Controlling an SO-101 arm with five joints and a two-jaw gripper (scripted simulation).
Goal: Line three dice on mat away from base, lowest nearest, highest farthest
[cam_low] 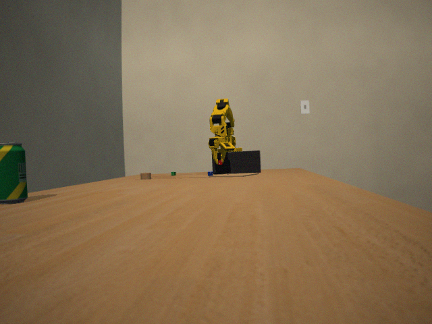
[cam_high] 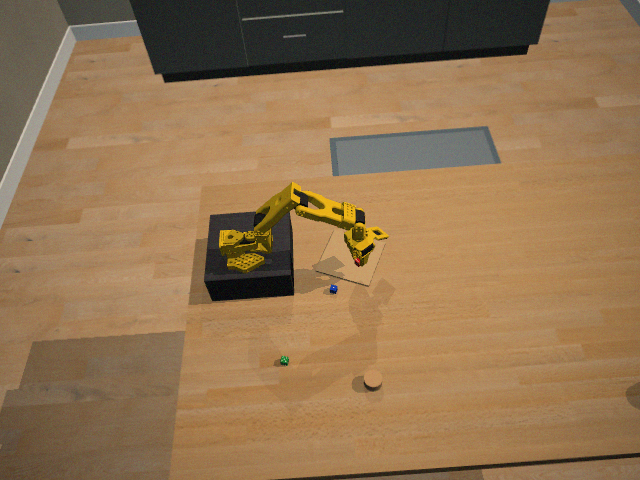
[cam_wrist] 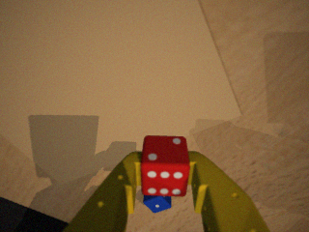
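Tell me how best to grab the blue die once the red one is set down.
Come straight down on the blue die and pinch two opposite side faces, probably. It sits flat on the table just off the mat, with free space around it. The gripper holds the red die just so.

The worktop point(cam_high: 465, 310) looks like smooth light wood, the mat point(cam_high: 330, 253) like matt cardboard, and the red die point(cam_wrist: 164, 164) like smooth plastic.
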